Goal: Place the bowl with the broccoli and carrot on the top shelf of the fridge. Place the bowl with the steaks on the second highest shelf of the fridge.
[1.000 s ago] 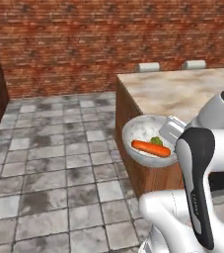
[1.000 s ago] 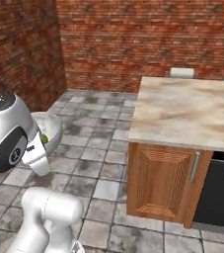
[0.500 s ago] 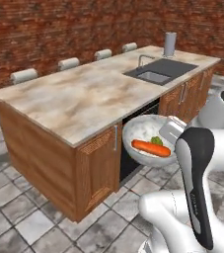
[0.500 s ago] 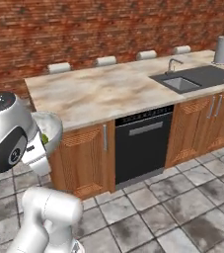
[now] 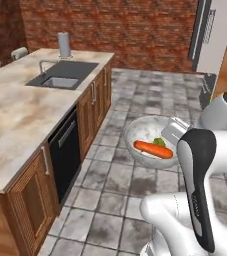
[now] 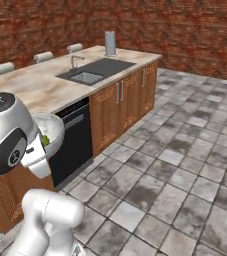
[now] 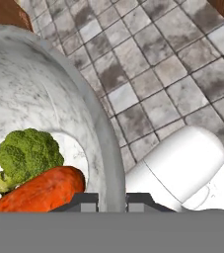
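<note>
A white marbled bowl hangs in the air over the tiled floor, with my gripper shut on its right rim. An orange carrot and a small green broccoli lie inside it. In the hand view the bowl's rim runs down between my fingertips, beside the broccoli and the carrot. From the right base, the bowl sits close against the arm. The fridge stands tall and pale at the far right. Its shelves are hidden. The bowl with the steaks is out of view.
A long wooden island with a marble top runs along the left, holding a sink, a paper towel roll and a black dishwasher front. Brick wall behind. Open tiled floor lies on the right.
The whole picture has swung as the base turns: the island has slid to the left and the fridge has come into sight. The bowl stays in my grip, unchanged.
</note>
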